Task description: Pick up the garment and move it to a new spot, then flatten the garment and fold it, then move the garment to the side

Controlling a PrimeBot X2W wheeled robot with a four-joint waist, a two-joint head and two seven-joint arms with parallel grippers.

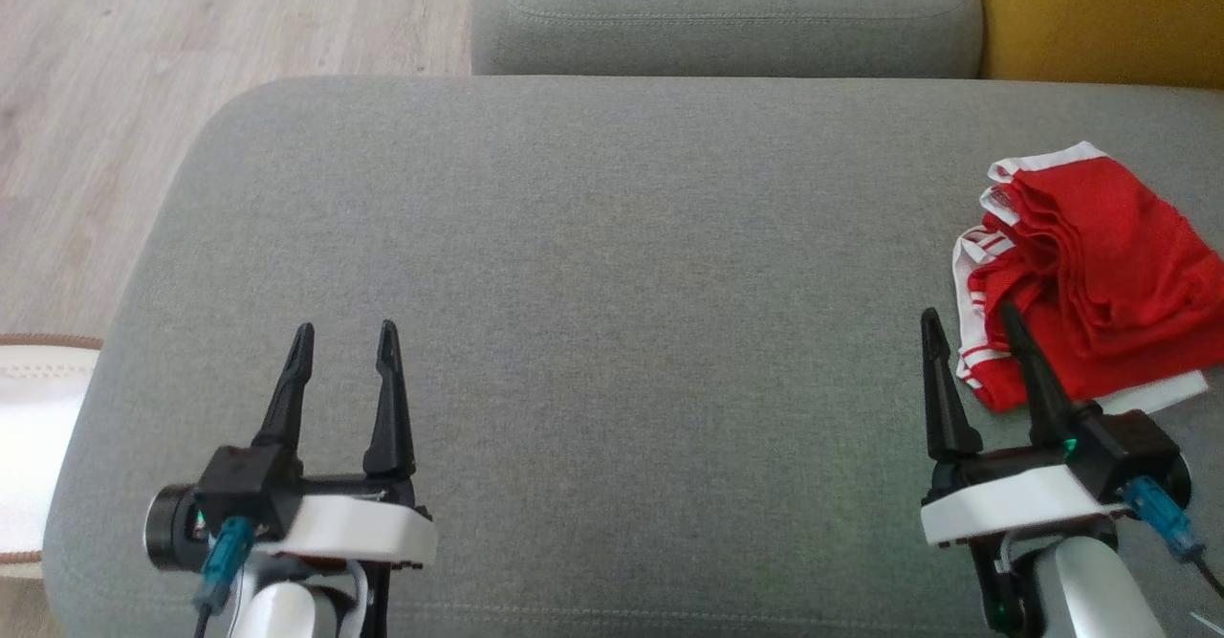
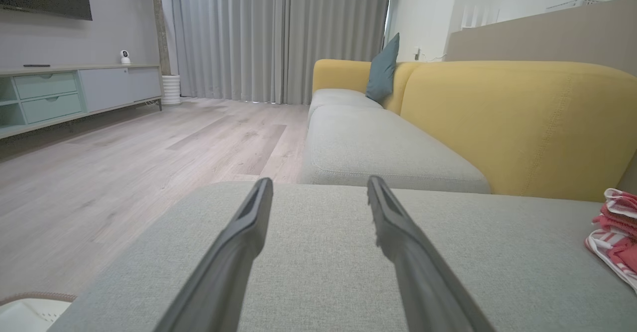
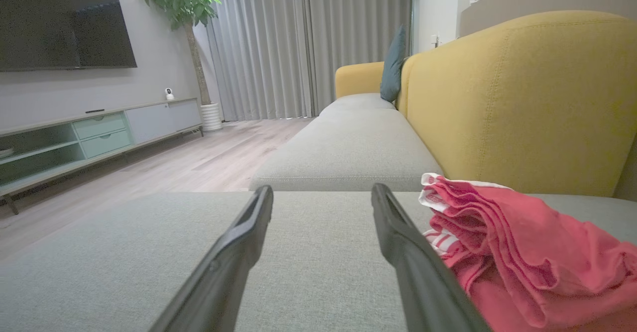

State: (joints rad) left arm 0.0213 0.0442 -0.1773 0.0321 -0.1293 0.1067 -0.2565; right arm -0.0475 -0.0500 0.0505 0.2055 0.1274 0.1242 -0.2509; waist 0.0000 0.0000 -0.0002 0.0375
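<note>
We see red-and-white garment point(image 1: 1100, 265) bunched on grey sofa cushion point(image 1: 622, 265), 3 o'clock. Our right gripper point(image 1: 966, 311), 5 o'clock: fingers spread, empty, just beside garment edge. Left gripper point(image 1: 345, 326), 7 o'clock: spread, empty. White basket point(image 1: 38, 428), 9 o'clock, off cushion; contents unseen.

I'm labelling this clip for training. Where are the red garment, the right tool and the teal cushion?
red garment point(image 1: 1109, 275): head view, middle of the bunched red fabric.
right tool point(image 3: 322, 189): right wrist view, midway between its two fingertips.
teal cushion point(image 3: 395, 68): right wrist view, middle of its visible face.
</note>
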